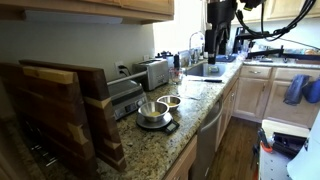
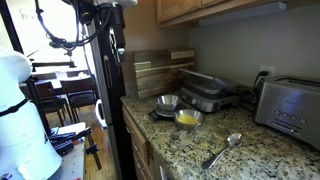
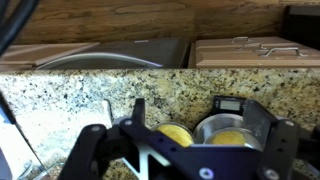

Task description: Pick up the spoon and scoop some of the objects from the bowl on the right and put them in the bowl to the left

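A metal spoon (image 2: 222,150) lies on the granite counter (image 2: 250,160) in front of the toaster. Two small metal bowls stand side by side. One (image 2: 188,118) holds yellow pieces and also shows in the wrist view (image 3: 175,133). The other bowl (image 2: 167,102) sits on a black scale and also shows yellow contents in the wrist view (image 3: 230,130). Both bowls show in an exterior view (image 1: 152,110). My gripper (image 3: 200,115) is open and empty, well above the counter, with both bowls between its fingers in the wrist view. The arm (image 1: 220,30) hangs over the counter's end.
A toaster (image 2: 290,105), a closed griddle (image 2: 205,95) and stacked wooden cutting boards (image 2: 155,70) stand along the wall. The boards fill the near part of an exterior view (image 1: 60,110). A sink (image 1: 205,70) lies beyond the bowls. The counter edge drops to cabinets.
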Controlling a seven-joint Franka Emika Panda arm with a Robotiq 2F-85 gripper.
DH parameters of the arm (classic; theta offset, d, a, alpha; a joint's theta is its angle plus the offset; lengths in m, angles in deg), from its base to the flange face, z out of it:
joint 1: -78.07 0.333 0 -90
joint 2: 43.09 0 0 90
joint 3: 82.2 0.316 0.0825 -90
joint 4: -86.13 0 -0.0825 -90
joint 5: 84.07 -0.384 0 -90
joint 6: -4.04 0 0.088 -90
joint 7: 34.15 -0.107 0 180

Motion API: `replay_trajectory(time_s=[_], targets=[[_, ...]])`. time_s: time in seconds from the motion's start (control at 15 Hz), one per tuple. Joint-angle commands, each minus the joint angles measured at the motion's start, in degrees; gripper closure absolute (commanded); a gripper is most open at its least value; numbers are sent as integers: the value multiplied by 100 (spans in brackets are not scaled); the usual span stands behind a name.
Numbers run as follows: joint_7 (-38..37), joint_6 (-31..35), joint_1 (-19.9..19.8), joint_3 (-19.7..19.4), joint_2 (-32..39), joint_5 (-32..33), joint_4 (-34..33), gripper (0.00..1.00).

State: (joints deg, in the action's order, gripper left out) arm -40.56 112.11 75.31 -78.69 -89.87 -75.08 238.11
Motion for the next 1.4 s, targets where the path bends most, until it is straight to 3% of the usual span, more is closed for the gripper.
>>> replay_trajectory(time_s=[0.0,0.53,0.8,1.33], targets=[[528,537,-211,-517,611,342,-114,0],[1829,1770,-311,-1384,2280,246,-620,0],[1925,2126,-439,-1502,3039,211,-1000,0],[1762,2016,-478,-1377,3178,237,-1110,0]])
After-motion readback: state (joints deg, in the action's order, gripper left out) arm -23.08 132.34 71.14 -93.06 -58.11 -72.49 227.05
